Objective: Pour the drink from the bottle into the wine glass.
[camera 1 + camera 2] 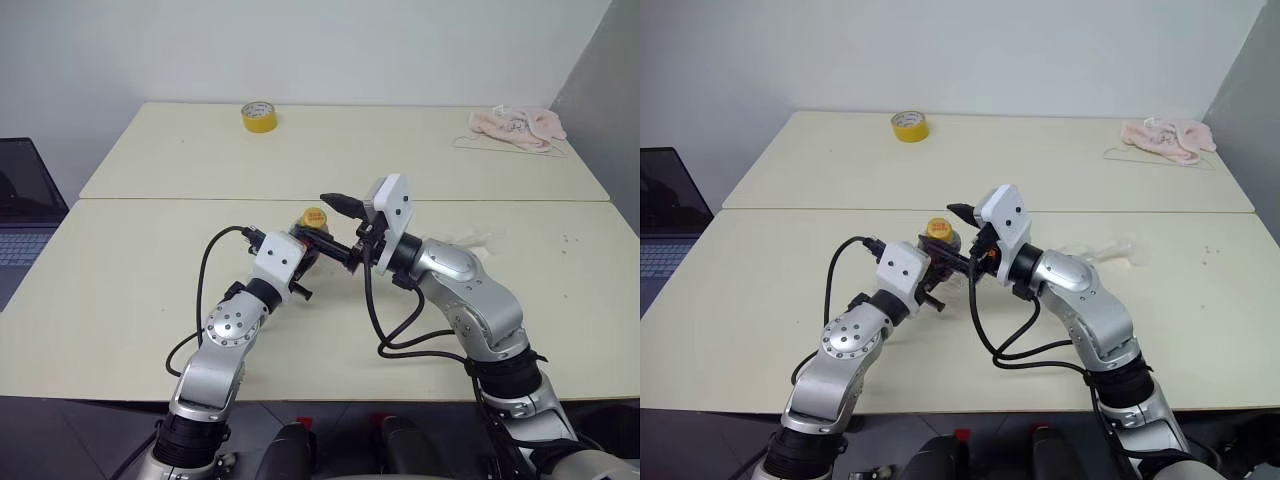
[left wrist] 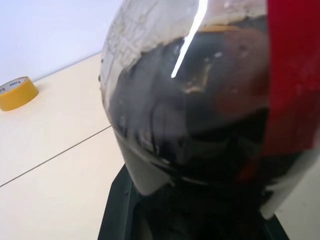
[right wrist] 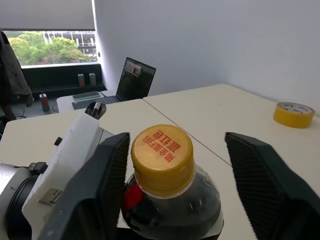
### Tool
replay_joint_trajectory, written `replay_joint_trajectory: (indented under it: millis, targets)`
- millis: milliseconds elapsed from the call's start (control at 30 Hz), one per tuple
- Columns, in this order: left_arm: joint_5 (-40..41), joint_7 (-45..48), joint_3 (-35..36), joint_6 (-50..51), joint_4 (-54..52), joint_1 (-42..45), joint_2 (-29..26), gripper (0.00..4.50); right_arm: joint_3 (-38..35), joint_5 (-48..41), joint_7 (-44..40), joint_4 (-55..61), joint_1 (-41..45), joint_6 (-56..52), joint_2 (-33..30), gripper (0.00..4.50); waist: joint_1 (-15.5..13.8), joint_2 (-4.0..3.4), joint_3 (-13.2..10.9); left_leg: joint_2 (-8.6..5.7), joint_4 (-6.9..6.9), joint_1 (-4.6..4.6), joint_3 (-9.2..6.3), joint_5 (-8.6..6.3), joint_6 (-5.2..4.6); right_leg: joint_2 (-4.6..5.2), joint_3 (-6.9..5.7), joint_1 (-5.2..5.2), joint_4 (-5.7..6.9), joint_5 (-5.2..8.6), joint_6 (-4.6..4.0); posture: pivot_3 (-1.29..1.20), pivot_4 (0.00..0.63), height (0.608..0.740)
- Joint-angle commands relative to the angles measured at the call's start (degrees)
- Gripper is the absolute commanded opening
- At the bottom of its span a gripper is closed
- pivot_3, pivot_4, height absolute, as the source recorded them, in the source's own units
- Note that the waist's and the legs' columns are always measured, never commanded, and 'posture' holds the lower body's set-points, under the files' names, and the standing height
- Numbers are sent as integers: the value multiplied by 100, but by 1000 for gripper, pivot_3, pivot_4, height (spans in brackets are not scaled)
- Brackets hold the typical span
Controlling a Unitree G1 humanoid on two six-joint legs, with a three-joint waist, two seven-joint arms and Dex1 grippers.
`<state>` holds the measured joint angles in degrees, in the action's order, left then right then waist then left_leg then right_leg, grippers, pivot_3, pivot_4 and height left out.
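The bottle [image 1: 312,232], clear plastic with a yellow cap [image 3: 161,152] and a red label strip, stands in the middle of the near table. The dark brown drink [image 2: 200,115] fills its rounded body. My left gripper [image 1: 318,256] is shut on the body from the left. My right gripper [image 3: 177,144] comes in from the right at cap height. It is open, one finger [image 3: 107,185] close beside the cap and the other finger [image 3: 265,185] well apart from it. A faint clear shape on the table beyond my right forearm looks like the wine glass [image 1: 1106,251]; I cannot tell how it stands.
A yellow tape roll [image 1: 258,116] lies on the far table [image 1: 400,150] and a pink cloth [image 1: 518,128] sits at its back right. An open laptop [image 1: 20,210] stands off to the left. A seam [image 1: 150,199] separates the two tables.
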<state>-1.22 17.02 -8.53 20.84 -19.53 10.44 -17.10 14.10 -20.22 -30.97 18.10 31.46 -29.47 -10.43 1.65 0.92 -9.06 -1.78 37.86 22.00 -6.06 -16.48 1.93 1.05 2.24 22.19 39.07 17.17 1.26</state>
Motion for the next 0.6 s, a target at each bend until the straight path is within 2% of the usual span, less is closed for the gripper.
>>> replay_joint_trajectory:
  millis: [33, 100, 133, 300, 400, 600]
  targets:
    - [-37, -2, 57, -142, -197, 89, 9, 756, -180, -51, 24, 120, 91, 175, 75, 1944, 1, 0, 0, 0, 0, 0, -1, 0, 0, 0, 0, 0, 0, 0, 0, 0, 150, 740]
    - [-36, -2, 63, -140, -192, 73, 3, 756, -204, -73, 5, 138, 87, 179, 95, 1306, 1, 0, 0, 0, 0, 0, -1, 0, 0, 0, -1, 0, 0, 0, 0, 0, 150, 740]
    - [-36, -2, 66, -137, -197, 64, 0, 755, -201, -74, -10, 149, 84, 183, 91, 1253, 1, 0, 0, 0, 0, 0, 0, 0, 0, 0, 0, 0, 0, 0, 0, 0, 150, 740]
    - [51, 58, 135, -43, -228, 46, -31, 747, -207, -80, -144, 174, 77, 296, 27, 1254, 0, 0, 0, 0, 0, 0, -1, 0, 0, 0, 0, 0, 0, 0, 0, 0, 150, 740]
    - [357, 488, 207, 79, -322, 28, -235, 747, -226, -115, -446, 208, 109, 455, -147, 1254, 1, 0, 0, 0, 0, 0, -1, 0, 0, 0, -1, 0, 0, 0, 0, 0, 150, 740]
    - [1655, 2332, 619, 385, -370, 147, -1333, 745, -293, -489, -1819, 197, 336, 850, -844, 1254, 11, -5, -4, 1, -1, 0, 0, -1, -2, 0, -3, 0, -1, 0, 0, 0, 150, 740]
